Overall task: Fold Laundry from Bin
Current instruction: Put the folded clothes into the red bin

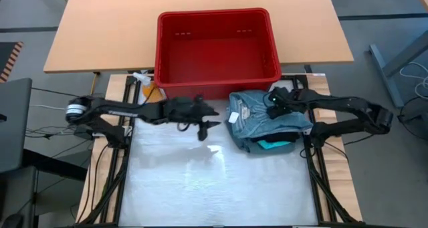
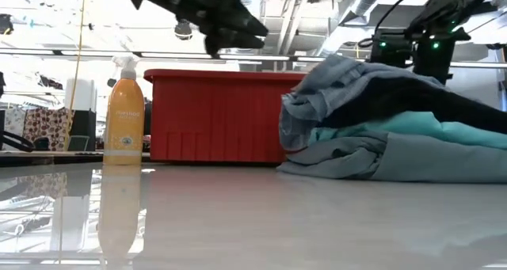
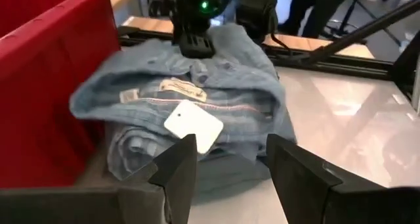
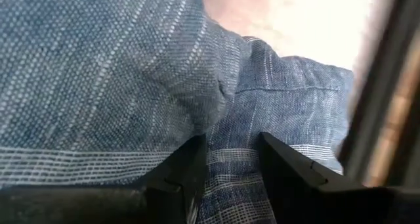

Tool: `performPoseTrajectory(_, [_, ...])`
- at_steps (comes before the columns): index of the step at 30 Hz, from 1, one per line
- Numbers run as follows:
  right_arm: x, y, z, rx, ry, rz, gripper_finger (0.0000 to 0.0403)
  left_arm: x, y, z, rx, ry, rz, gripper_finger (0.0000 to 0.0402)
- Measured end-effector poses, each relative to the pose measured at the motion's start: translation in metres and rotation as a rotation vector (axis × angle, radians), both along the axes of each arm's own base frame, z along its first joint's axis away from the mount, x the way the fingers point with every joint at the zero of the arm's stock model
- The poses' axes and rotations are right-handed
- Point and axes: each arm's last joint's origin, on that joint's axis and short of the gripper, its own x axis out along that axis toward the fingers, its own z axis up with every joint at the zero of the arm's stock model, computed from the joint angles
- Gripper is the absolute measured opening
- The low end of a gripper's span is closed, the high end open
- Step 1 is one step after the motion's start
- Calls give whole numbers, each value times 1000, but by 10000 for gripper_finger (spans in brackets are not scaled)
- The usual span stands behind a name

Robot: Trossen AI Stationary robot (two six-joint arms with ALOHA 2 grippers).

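The laundry lies as a folded stack (image 1: 267, 121) on the table's right side, just in front of the red bin (image 1: 214, 14), whose inside shows bare. A mottled blue-grey garment (image 3: 197, 86) with a white tag (image 3: 193, 125) lies on top, with black (image 2: 412, 96), turquoise (image 2: 412, 127) and grey-green (image 2: 380, 163) layers under it. My right gripper (image 4: 231, 165) is down on the far part of the stack top, fingers parted. My left gripper (image 3: 230, 165) is open and empty. It hangs above the table left of the stack, pointing at it. My right gripper comes from above, pointing down, with its fingertips (image 4: 190, 168) on the top blue-grey garment near its far edge (image 3: 197, 60). A small ridge of the cloth (image 4: 226, 112) runs in between the parted fingers. I cannot tell whether they pinch it.
An orange spray bottle (image 2: 125, 115) stands at the bin's near left corner. The white table cover (image 1: 214, 181) stretches in front of the bin and left of the stack. A wooden table (image 1: 100, 27) stands beyond the bin.
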Motion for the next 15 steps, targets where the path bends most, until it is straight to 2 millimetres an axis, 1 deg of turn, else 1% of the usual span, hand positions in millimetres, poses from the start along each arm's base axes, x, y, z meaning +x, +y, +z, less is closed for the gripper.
performPoseTrajectory(5, [20, 4, -19, 47, 17, 27, 165, -29, -12, -4, 31, -43, 70, 174])
performPoseTrajectory(8, [34, 11, -25, 61, -20, 30, 165, -41, -15, -4, 43, -58, 100, 174])
performPoseTrajectory(11, [51, 20, -20, 77, -81, 16, 165, -47, -16, -5, 51, -59, 111, 174])
performPoseTrajectory(15, [79, 36, -5, 81, -212, 44, 165, -50, -17, -12, 49, -60, 95, 174])
